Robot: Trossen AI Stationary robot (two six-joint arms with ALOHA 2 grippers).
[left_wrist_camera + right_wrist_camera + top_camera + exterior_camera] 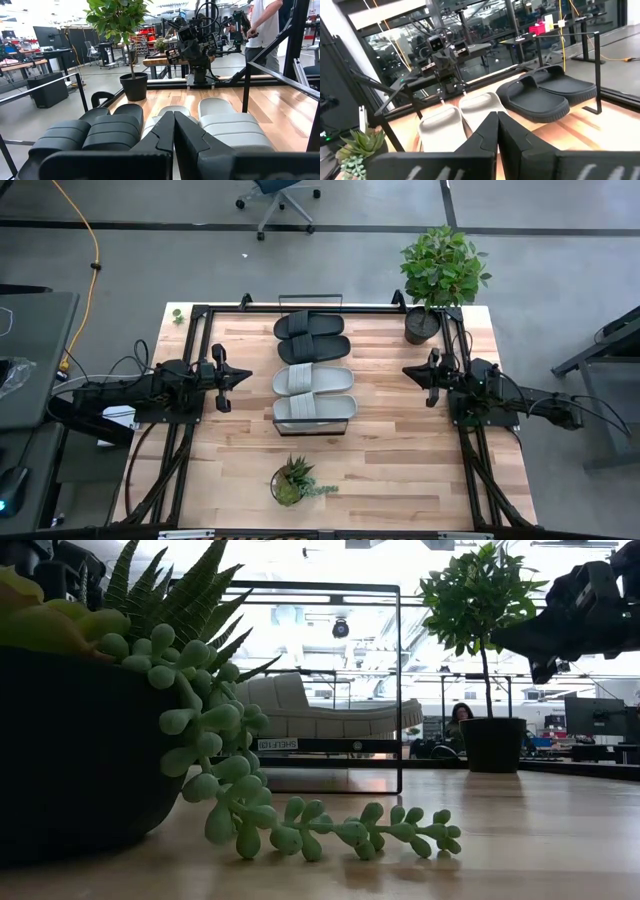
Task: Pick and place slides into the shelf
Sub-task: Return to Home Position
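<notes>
Slides: all four lie soles down in one row on the shelf (311,424). The two black slides (312,326) sit at the end near the potted tree (440,265), and the two grey slides (313,379) at the end nearer the succulent (293,482).
Job state: judged complete, since no slide lies on the bare desk (400,470).
Left hand (240,377): off the shelf's left side and apart from it, pointing at the row, fingers pressed together on nothing.
Right hand (412,371): mirrors it on the shelf's right side, also pressed together and empty.
Weight and stiffness: probably light moulded foam, springy rather than rigid, so a slide would shift at a nudge.
Surface: the ribbed straps look matte and should not slip much.
Where to grip: across the wide strap arch, or the sole's side edge; the strap likely squashes under a hard pinch.
High view only: shows each hand's gap to the four slides.
Low view only: shows one grey slide (320,710) side-on, with its thick sole raised above the desk inside the wire frame (399,690); the black slides are hidden there.
Wrist views only: show the strap ribs close up and each hand's own closed fingertips (173,125) (497,125).
</notes>
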